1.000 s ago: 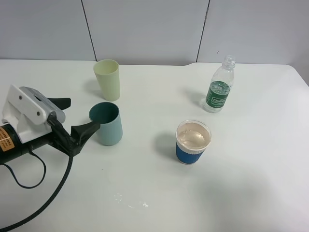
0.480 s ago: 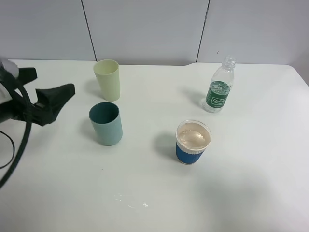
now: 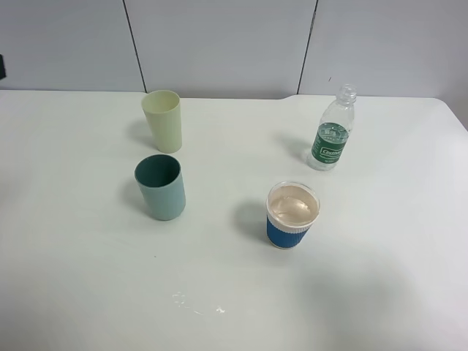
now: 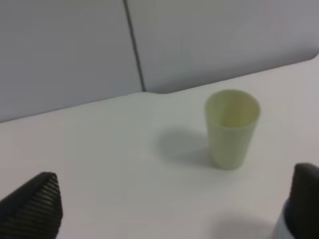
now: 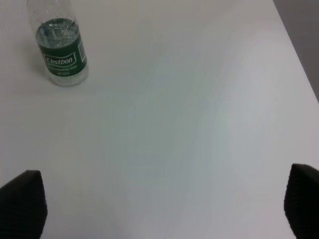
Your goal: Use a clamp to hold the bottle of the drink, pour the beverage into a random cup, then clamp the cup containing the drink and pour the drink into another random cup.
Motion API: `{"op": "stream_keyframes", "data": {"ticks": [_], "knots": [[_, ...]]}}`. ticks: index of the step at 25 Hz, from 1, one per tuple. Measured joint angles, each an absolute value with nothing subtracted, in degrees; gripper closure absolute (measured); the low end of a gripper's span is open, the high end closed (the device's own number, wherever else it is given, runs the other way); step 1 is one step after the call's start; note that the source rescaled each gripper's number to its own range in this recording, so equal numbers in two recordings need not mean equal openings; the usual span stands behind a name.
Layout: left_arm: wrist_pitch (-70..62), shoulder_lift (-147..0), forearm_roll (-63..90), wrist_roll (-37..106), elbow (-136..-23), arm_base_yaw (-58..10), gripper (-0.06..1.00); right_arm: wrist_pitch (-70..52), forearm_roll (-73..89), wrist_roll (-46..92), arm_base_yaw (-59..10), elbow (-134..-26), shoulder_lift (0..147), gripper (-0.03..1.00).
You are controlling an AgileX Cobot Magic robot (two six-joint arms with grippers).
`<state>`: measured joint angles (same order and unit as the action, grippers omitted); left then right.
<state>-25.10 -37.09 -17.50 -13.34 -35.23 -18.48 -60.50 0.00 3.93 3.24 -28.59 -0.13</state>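
Observation:
The bottle (image 3: 333, 131) stands upright at the back right, cap off; the right wrist view shows it too (image 5: 60, 50). The teal tumbler (image 3: 161, 186) stands left of centre. The blue-sleeved cup (image 3: 292, 214) near the middle holds pale liquid. Only the tip of my left gripper shows in the exterior high view. In the left wrist view my left gripper (image 4: 169, 209) is open with nothing between its dark fingertips (image 4: 35, 204). My right gripper (image 5: 162, 209) is open over bare table, well away from the bottle.
A pale yellow-green cup (image 3: 162, 121) stands behind the teal tumbler and shows ahead of the left gripper (image 4: 232, 127). A few small white droplets (image 3: 197, 307) lie near the front of the white table (image 3: 380, 278). Grey wall panels close off the back.
The left arm, which stood beside the teal tumbler, has pulled back to the left and almost out of the exterior high view. The cups and bottle have not moved.

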Motion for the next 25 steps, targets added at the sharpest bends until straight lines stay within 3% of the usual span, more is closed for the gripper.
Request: {"op": "stream_keyframes", "data": {"ticks": [6,14,25], "knots": [[-40.12,-31.1,-19.13,-10.83,-40.5,-18.48,0.21,-60.5,0.0,3.93,3.24,-28.59,-0.13,-0.03],[-51.53,-22.77,-20.02,-11.67,-42.63,-18.48,-0.03,-60.5,0.0,3.93,3.24,-28.59,-0.13,-0.03],[-61.93,-13.81,-20.83,-17.13,-42.97,-18.48,-0.03,-60.5,0.0,3.93,3.24,-28.59,-0.13,-0.03]]}}
